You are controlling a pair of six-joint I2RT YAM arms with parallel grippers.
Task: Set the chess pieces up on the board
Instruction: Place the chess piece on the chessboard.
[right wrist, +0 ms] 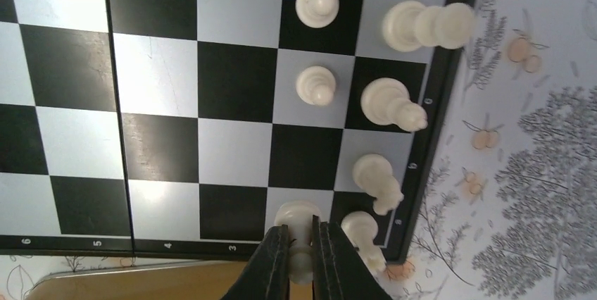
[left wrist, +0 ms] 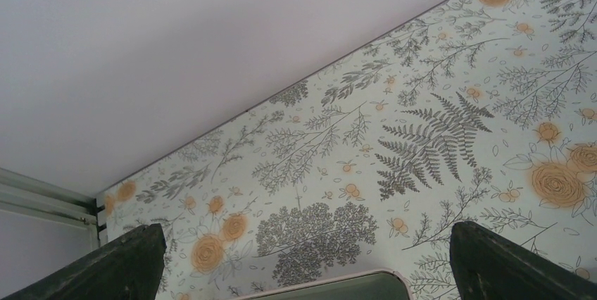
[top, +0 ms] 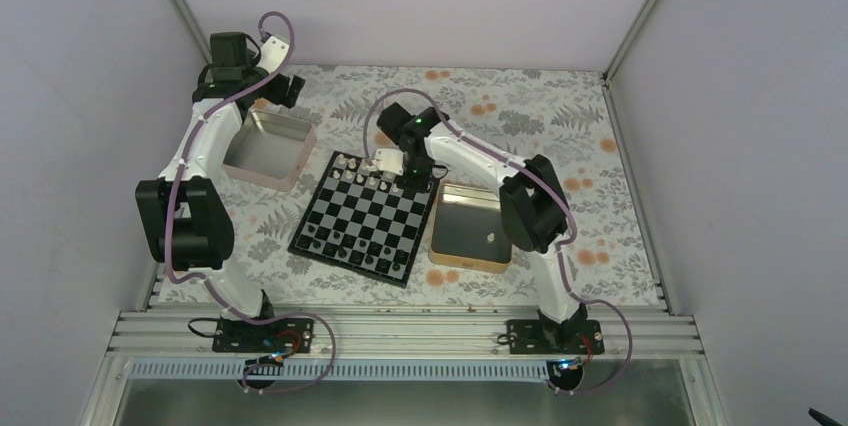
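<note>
The right fingers clamp a white pawn upright at a pawn-row square near the board corner, evidently to seat it beside the placed white pieces, while the left fingers hang spread and empty above the silver tin.

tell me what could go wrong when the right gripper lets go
The right gripper is shut on a white pawn, with a white corner piece close beside it; opening could knock that piece over. The pawn is by the border of the chessboard, so a tilted release could topple it off the edge.
</note>
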